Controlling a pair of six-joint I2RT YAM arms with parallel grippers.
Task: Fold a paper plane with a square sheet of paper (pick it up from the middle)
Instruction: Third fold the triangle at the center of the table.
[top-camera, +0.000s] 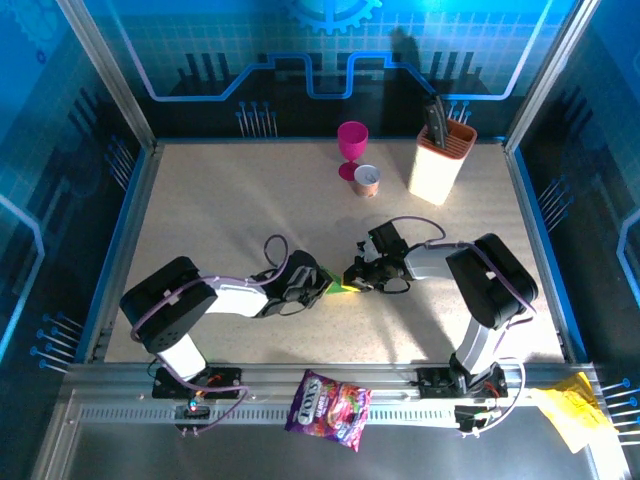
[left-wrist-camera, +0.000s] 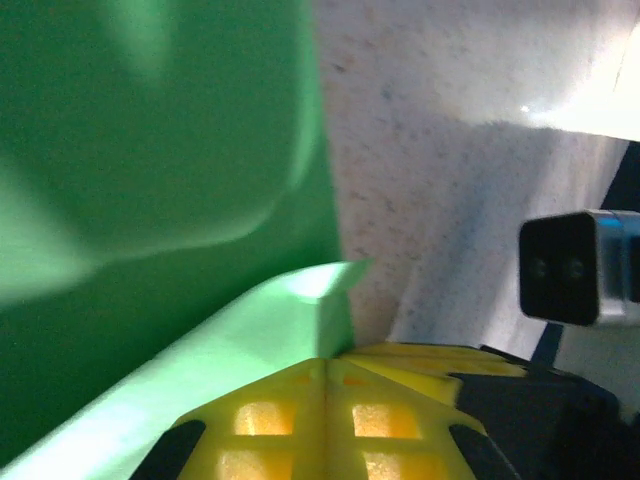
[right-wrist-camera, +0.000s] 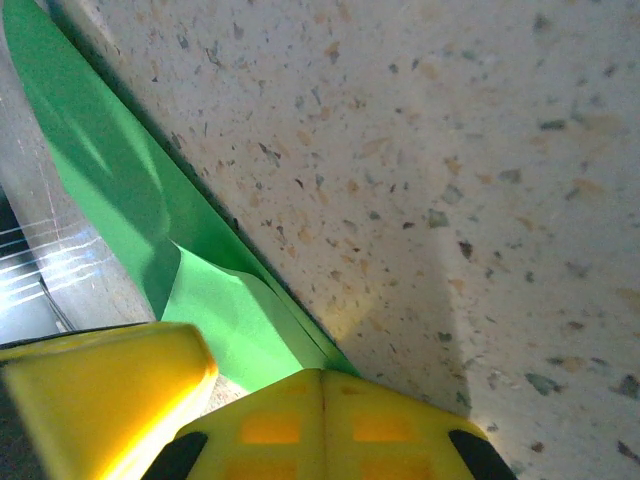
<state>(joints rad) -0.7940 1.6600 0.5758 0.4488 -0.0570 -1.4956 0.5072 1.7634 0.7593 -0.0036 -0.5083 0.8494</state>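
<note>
Yellow fingertips (right-wrist-camera: 322, 425) of the right gripper (top-camera: 353, 279) are pressed together on the square sheet of paper (top-camera: 338, 288), well nearer the arm bases than the pink goblet (top-camera: 351, 145). The left gripper (top-camera: 322, 285) is shut and sliding over the paper, seemingly so the crease is pressed flat.

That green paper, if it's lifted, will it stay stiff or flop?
Probably floppy: the paper looks thin and buckles near a fold. Likely very light, so a push may slide it across the table. The folds suggest it creases easily under a pinch.
</note>
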